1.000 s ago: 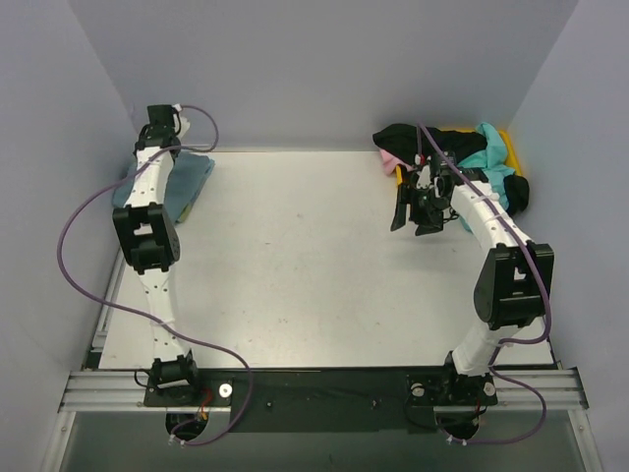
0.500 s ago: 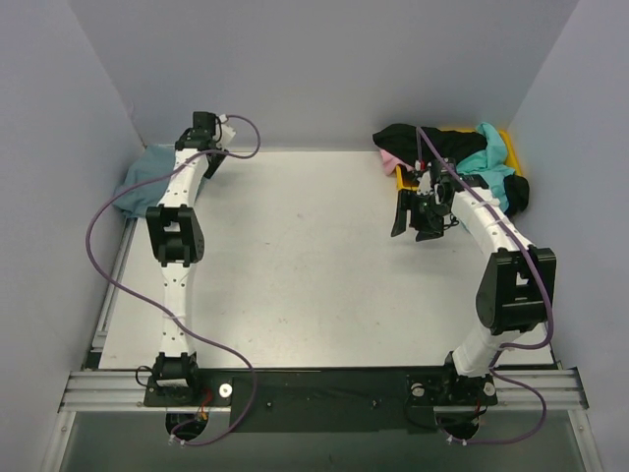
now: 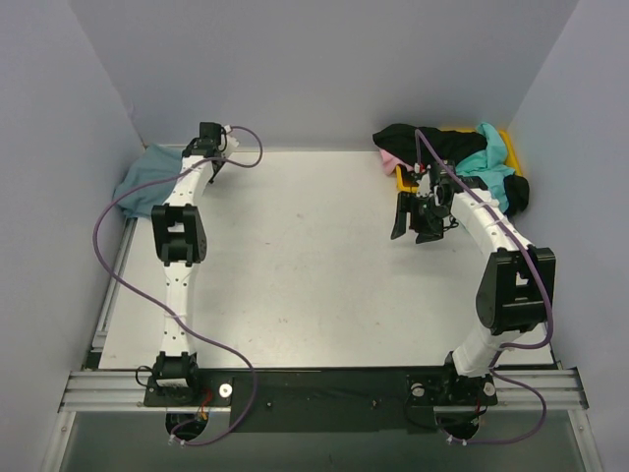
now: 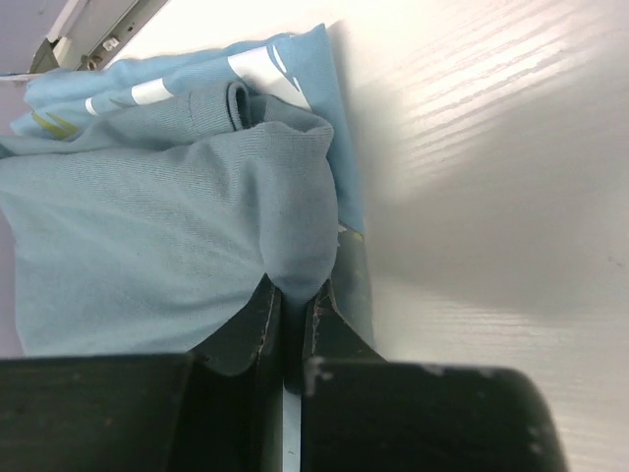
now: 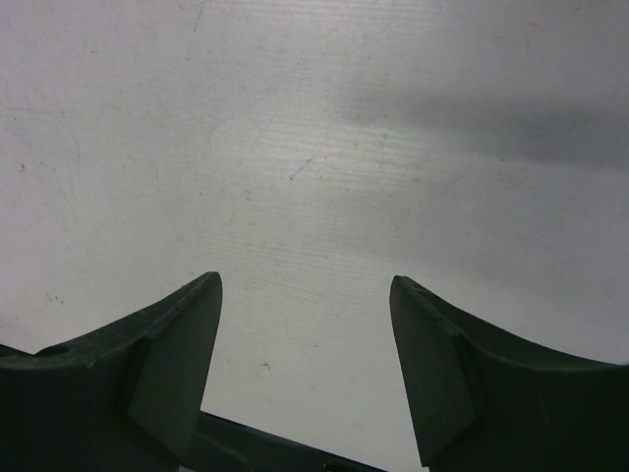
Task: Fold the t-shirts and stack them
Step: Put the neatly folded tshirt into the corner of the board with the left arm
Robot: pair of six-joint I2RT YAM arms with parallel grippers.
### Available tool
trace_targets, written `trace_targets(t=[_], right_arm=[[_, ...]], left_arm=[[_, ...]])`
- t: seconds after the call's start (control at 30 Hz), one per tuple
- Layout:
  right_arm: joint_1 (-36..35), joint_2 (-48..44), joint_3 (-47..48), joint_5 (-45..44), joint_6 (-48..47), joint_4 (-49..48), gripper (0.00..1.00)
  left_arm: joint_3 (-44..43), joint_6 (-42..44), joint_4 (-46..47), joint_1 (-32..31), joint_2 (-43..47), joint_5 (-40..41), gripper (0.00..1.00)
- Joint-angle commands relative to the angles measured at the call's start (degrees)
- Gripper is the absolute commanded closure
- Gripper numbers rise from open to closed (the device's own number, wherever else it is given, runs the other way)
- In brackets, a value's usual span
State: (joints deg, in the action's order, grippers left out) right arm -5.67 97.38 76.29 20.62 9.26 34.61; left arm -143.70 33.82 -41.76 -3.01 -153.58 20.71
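Swinging right along the far edge of the worktop (image 3: 295,275), the left arm has uncovered the slate-teal shirt (image 3: 145,179), heaped at the far-left corner over a light-blue shirt (image 4: 201,77). More shirts (image 3: 452,147) overflow the yellow bin (image 3: 507,136) at the far-right corner. The left gripper (image 4: 292,295) is clamped on a teal fold. The right gripper (image 5: 305,285) hangs spread over bare worktop. The cloth looks light and limp and will likely trail, so the hems or shoulders seem the best holds.

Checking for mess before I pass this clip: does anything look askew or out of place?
Yes. The slate-teal shirt lies bunched, not flat, on the light-blue shirt at the far-left corner, a fold pinched by the left gripper, jaws shut. At far right, a heap of black, turquoise and pink shirts spills over the yellow bin.
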Motion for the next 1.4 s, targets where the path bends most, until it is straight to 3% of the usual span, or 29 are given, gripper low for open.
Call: trace_targets(t=[0.0,0.23,0.4,0.53,0.57,0.6,0.67,0.7,0.73,0.83,0.93,1.07,1.1,1.2,1.27,1.37], right_arm=[[0.31,-2.81,0.35,0.65,-0.56,0.72,0.36],[0.22,-3.51,0.7,2.05,0.67,0.11,0.36],[-0.65,-4.13,0.79,2.14,2.43,-1.56,0.36],[-3.02,-2.56,1.75,2.67,5.33,-5.5,0.36],[-4.42,-1.94,2.36,3.1,6.55,-6.39,0.36],[-5.13,-0.46,3.94,3.46,7.35,-7.96,0.36],[-7.33,3.05,7.53,4.95,9.11,-10.26,0.36],[-8.73,4.29,8.77,6.26,10.5,-11.31,0.36],[-9.79,6.74,11.48,7.84,11.74,-12.1,0.36],[-11.73,10.8,15.81,9.87,15.26,-16.05,0.36],[-13.31,15.19,18.36,12.24,23.22,-22.64,0.38],[-15.85,21.77,21.86,13.3,35.01,-37.82,0.55],[-16.56,24.84,24.93,13.39,36.26,-40.91,0.6],[-20.24,31.89,33.11,14.88,40.04,-44.1,0.72],[-21.74,37.42,40.05,14.71,42.4,-43.58,0.76],[-22.89,43.66,45.42,13.31,45.67,-43.22,0.8]], left_arm=[[4.29,-1.65,-0.08,-1.47,4.41,-9.36,1.0],[32.39,0.01,8.87,-7.18,22.94,-20.61,1.0],[42.87,-0.51,6.88,-11.93,29.82,-26.4,1.0],[44.64,-0.07,0.47,-15.54,32.02,-32.82,0.96],[44.47,-0.07,-0.33,-16.06,32.11,-33.97,0.81],[43.86,-0.16,-1.56,-16.24,32.2,-35.2,0.73],[42.37,-1.04,-2.53,-16.07,32.55,-35.56,0.43],[41.75,-1.82,-2.71,-15.81,32.64,-34.95,0.18],[40.01,-2.35,-3.76,-15.72,32.55,-32.86,0.15],[35.6,-2.27,-8.59,-15.19,33.08,-32.31,0.14],[30.52,-0.78,-15.69,-12.92,35.71,-39.3,0.12],[21.63,-5.59,-19.85,-4.06,37.03,-50.06,0.12],[19.7,-6.39,-20.11,-2.81,36.86,-49.28,0.13],[18.19,-8.15,-19.68,2.72,34.5,-43.05,0.35],[16.44,-11.13,-19.59,6.94,31.69,-39.62,0.39],[12.75,-14.74,-19.94,11.08,27.81,-37.25,0.37]])
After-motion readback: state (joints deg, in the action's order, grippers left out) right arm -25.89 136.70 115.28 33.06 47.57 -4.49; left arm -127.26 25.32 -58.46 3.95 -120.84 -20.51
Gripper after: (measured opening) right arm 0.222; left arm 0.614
